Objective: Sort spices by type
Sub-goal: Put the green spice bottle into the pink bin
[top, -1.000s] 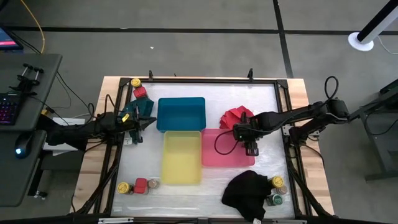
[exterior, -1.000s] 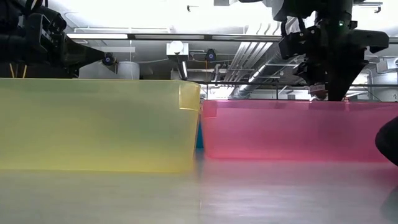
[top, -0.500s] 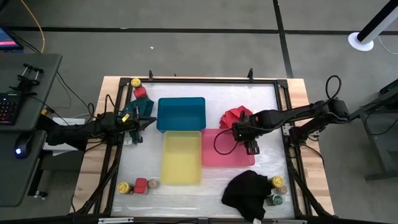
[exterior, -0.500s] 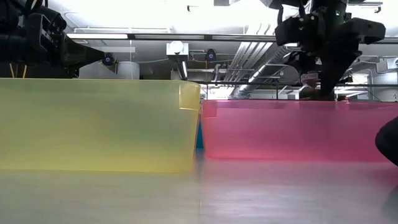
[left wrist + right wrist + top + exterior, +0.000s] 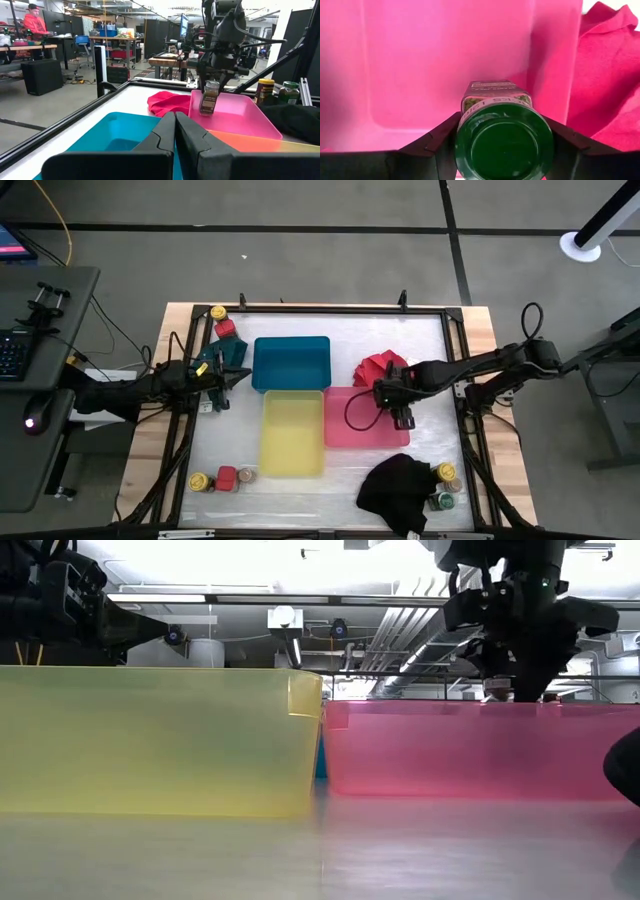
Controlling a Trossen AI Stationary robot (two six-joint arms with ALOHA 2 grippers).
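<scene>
My right gripper [image 5: 399, 408] is over the pink tray [image 5: 350, 435], shut on a spice jar with a green lid [image 5: 502, 145] and brown-green contents [image 5: 208, 98]. My left gripper [image 5: 175, 131] is shut and empty, left of the blue tray [image 5: 291, 361]. Other jars stand on the table: a yellow-lidded [image 5: 218, 312] and a red-lidded one [image 5: 226, 328] at the far left, three [image 5: 225, 478] at the near left, and a yellow-lidded [image 5: 446, 471] and a green-lidded one [image 5: 443, 501] at the near right. My right gripper pinches the jar's green lid [image 5: 470, 131] between its two fingers [image 5: 440, 140], one on each side of it. The fingers point down from above. The jar hangs upright below them inside the pink tray. Whether its base touches the tray floor I cannot tell.
The yellow tray [image 5: 292, 432] stands near the blue one and left of the pink one. A red cloth [image 5: 382, 367] lies beyond the pink tray. A black cloth [image 5: 398, 486] lies at the near right beside the two jars there.
My right gripper, still shut on the green-lidded jar, has shifted a little to the left over the pink tray. It rose slightly and then came down again.
</scene>
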